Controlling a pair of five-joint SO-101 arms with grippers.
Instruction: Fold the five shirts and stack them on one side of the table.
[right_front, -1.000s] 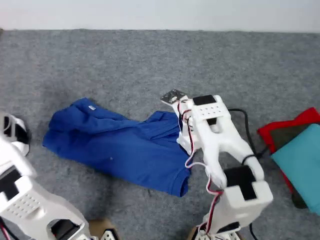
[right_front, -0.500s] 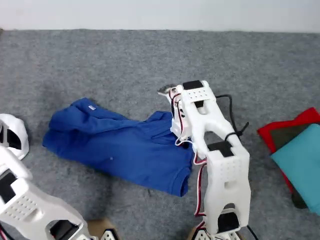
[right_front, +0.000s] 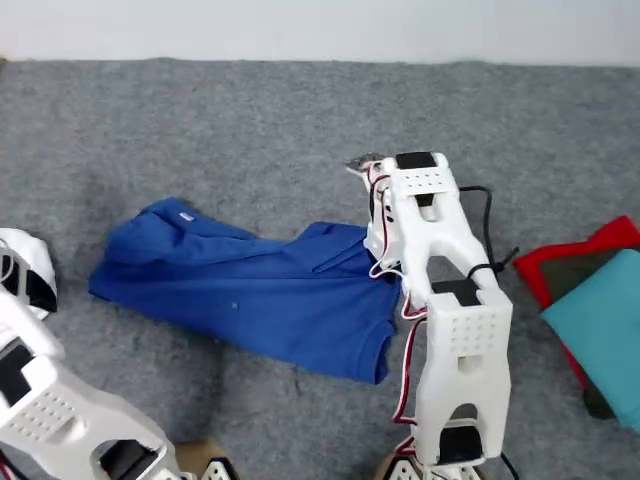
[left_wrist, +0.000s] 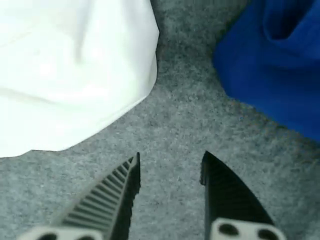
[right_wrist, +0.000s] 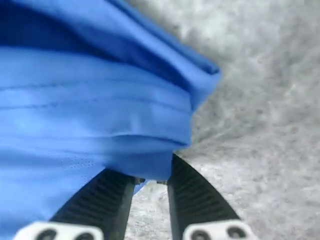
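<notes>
A blue shirt (right_front: 250, 295) lies spread and rumpled across the middle of the grey carpeted table (right_front: 250, 120). My right arm (right_front: 430, 250) stands over the shirt's right end. In the right wrist view my right gripper (right_wrist: 160, 172) is shut on a fold of the blue shirt (right_wrist: 90, 100), which hangs just above the carpet. My left gripper (left_wrist: 170, 172) is open low over bare carpet, with a white shirt (left_wrist: 65, 70) on one side and the blue shirt's edge (left_wrist: 280, 65) on the other. The left arm (right_front: 40, 390) sits at the near left corner.
At the right edge of the table lies a stack of shirts: a teal one (right_front: 605, 320) on top, a red one (right_front: 580, 255) beneath, and dark cloth between. The far half of the carpet is open room.
My right gripper has closed on the blue fabric, and the shirt's right end has shifted slightly to the right. The left arm has barely shifted.
</notes>
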